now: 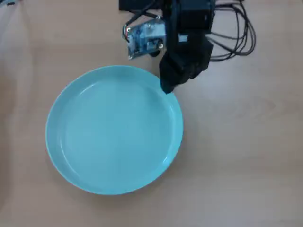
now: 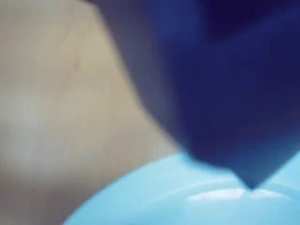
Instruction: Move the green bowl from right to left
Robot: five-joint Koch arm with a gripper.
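step: end effector (image 1: 166,89) is meeting the green bowl (image 1: 113,130) at its upper-right rim, overhead | grip: can't tell, one dark tip showing | bowl: sitting left-centre on tabletop (image 1: 246,156) | next: needing firm rim hold, dragging leftward

Gripper (image 1: 166,89) lowered, jaws indistinct.

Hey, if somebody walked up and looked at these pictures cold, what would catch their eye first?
First, the big glossy turquoise bowl, sitting left of centre on the wooden table in the overhead view and filling much of it. Next, the black gripper reaching down from the top edge, its tip right at the bowl's upper-right rim. Behind it, a small circuit board and a tangle of black cables lie along the top.
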